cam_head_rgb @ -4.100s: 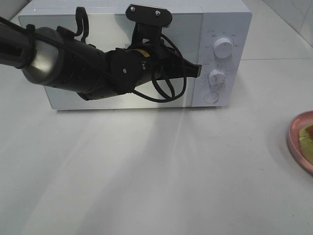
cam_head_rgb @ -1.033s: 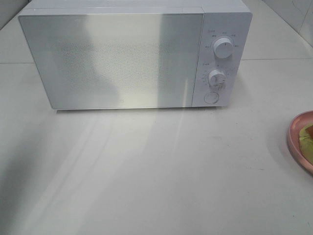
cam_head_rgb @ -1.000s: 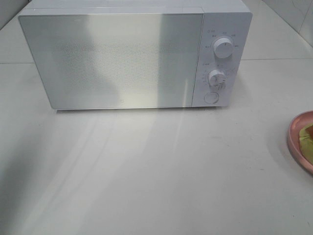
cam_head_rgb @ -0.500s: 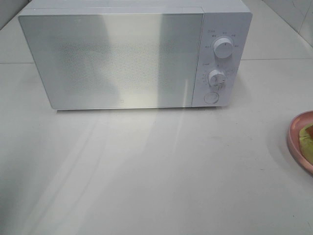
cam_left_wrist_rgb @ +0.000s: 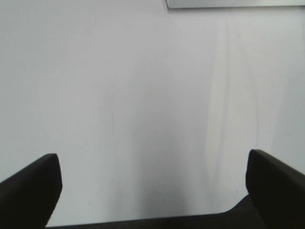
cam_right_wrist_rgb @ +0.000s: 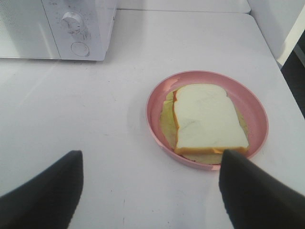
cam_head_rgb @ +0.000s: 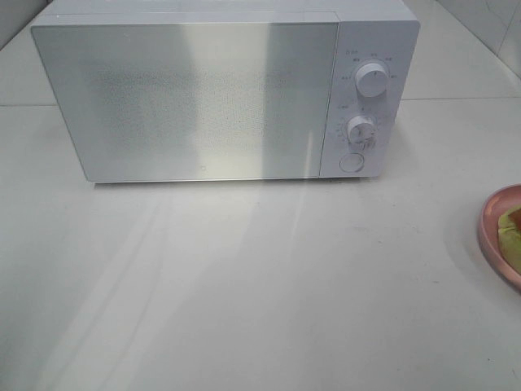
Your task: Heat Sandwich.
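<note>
The sandwich (cam_right_wrist_rgb: 207, 119), white bread over yellow-green leaf and an orange filling, lies on a round pink plate (cam_right_wrist_rgb: 157, 102). In the exterior high view only the plate's rim (cam_head_rgb: 488, 236) and a yellow-green bit of the sandwich (cam_head_rgb: 511, 230) show at the right edge. The white microwave (cam_head_rgb: 203, 98) stands at the back with its door shut. My right gripper (cam_right_wrist_rgb: 151, 160) is open and empty, hovering short of the plate. My left gripper (cam_left_wrist_rgb: 152, 162) is open and empty over bare table, away from the microwave's lower edge (cam_left_wrist_rgb: 233, 3). Neither gripper shows in the exterior high view.
The microwave has two knobs (cam_head_rgb: 371, 80) and a round button (cam_head_rgb: 351, 162) on its right panel, also seen in the right wrist view (cam_right_wrist_rgb: 78, 47). The white table's (cam_head_rgb: 244, 285) right edge (cam_right_wrist_rgb: 286, 95) runs just beyond the plate.
About four seconds ago the left arm reached across the microwave door; it has since withdrawn out of the exterior high view. Over the last second none of the objects has moved.
</note>
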Tool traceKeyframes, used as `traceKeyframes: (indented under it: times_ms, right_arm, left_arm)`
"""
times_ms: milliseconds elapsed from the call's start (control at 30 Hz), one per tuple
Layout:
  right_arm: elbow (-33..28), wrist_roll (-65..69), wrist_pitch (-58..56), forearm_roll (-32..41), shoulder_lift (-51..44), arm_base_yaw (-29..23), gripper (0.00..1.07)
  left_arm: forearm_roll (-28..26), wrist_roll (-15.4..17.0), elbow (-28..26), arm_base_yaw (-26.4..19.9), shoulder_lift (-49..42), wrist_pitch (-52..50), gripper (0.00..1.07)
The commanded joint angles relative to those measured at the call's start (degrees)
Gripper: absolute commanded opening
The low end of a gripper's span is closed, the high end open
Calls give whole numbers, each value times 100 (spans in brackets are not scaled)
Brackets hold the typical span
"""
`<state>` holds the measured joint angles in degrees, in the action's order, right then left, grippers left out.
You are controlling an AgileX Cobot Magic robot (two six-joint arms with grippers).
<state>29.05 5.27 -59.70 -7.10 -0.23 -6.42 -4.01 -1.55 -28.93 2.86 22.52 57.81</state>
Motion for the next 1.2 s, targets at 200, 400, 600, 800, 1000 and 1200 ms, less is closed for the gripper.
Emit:
traceKeyframes:
  times_ms: [200, 400, 600, 800, 1000, 1200]
  right_arm:
    - [-6, -40, 29, -11, -149, 34, 76]
    - [-6, -40, 29, -11, -149, 34, 76]
    - [-6, -40, 29, -11, -149, 34, 76]
    - [-6, -40, 29, -11, -149, 34, 76]
    - [-6, -40, 29, -11, -149, 34, 76]
    - [-6, -46, 29, -11, -149, 34, 76]
  left_arm:
    - [143, 63, 69, -17, -424, 109, 101]
    - [126, 57, 69, -17, -905, 109, 101]
    - [103, 57, 69, -17, -1811, 109, 101]
    - [103, 57, 69, -17, -2464, 109, 101]
    - [103, 57, 69, -17, -2435, 109, 101]
    - [103, 52, 69, -252, -2435, 109, 101]
